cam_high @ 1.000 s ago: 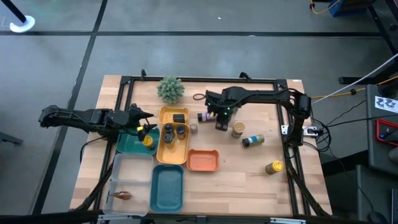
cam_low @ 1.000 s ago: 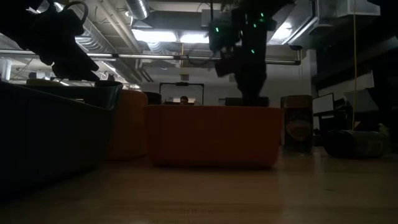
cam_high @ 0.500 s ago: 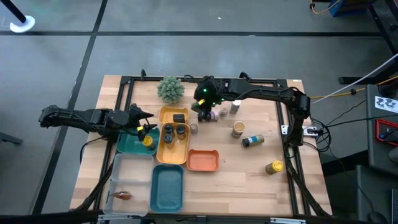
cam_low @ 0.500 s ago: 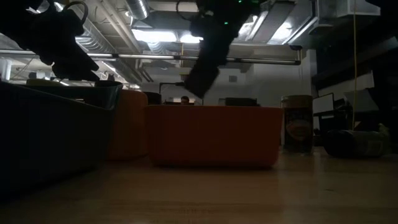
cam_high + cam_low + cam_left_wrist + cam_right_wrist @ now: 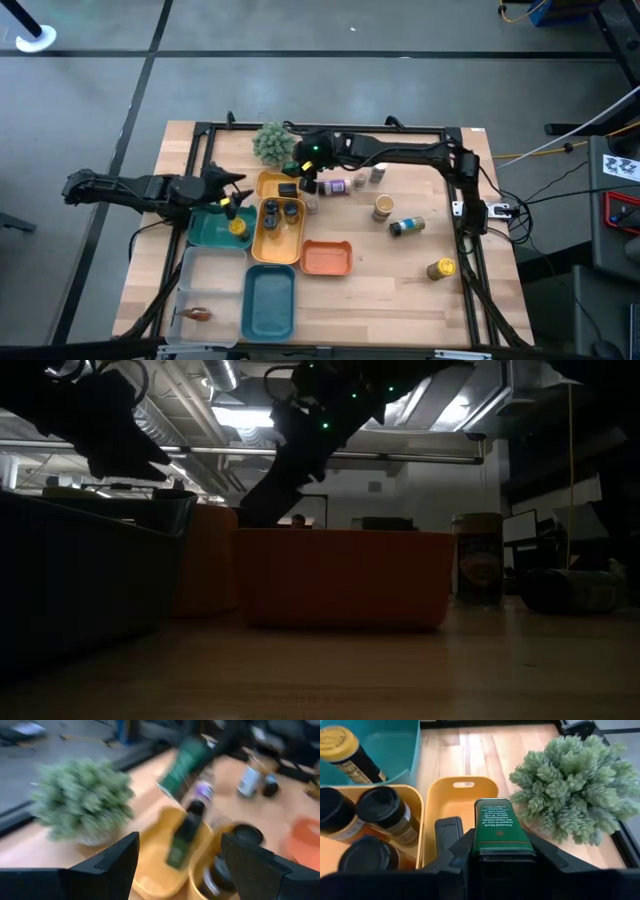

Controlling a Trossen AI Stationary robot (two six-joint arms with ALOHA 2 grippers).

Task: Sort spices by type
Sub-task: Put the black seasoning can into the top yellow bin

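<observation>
A: What is the setting?

B: A pale wooden tabletop (image 5: 400, 280) framed by black rails, on a grey floor. In the low view a dim workshop with ceiling lights lies behind it.

A: Where is the right hand?

B: The right hand (image 5: 303, 167) reaches to about 11 o'clock of the tabletop, between the fuzzy green plant (image 5: 273, 143) and the far end of the small yellow plastic tray (image 5: 262, 184). Its fingers are clamped on a green rectangular spice tin with white lettering (image 5: 499, 827). In the right wrist view the tin hangs over that tray, where a small black box (image 5: 448, 833) already lies.

A: And the left hand?

B: The left hand (image 5: 226, 192) hovers at 9 o'clock, over the far edge of the teal plastic tray (image 5: 205, 233), fingers spread apart and gripping nothing. A yellow-capped jar (image 5: 238, 226) lies in that tray.

A: Where are the other spices?

B: Three dark-capped jars (image 5: 280, 212) stand in the larger yellow tray (image 5: 272, 247). A purple-labelled bottle (image 5: 334, 186) lies just right of the right hand, with two small jars (image 5: 368, 177) nearby. Toward 3 o'clock stands a brown jar with a tan cap (image 5: 383, 207), a dark bottle (image 5: 406, 226) lies on its side, and a yellow-capped jar (image 5: 441, 268) sits toward 4 o'clock.

A: Other trays?

B: An orange tray (image 5: 326, 258) near centre, a long teal tray (image 5: 270, 303) at 6 o'clock, and a clear tray (image 5: 205, 280) beside it holding a small brown packet (image 5: 197, 314).
</observation>
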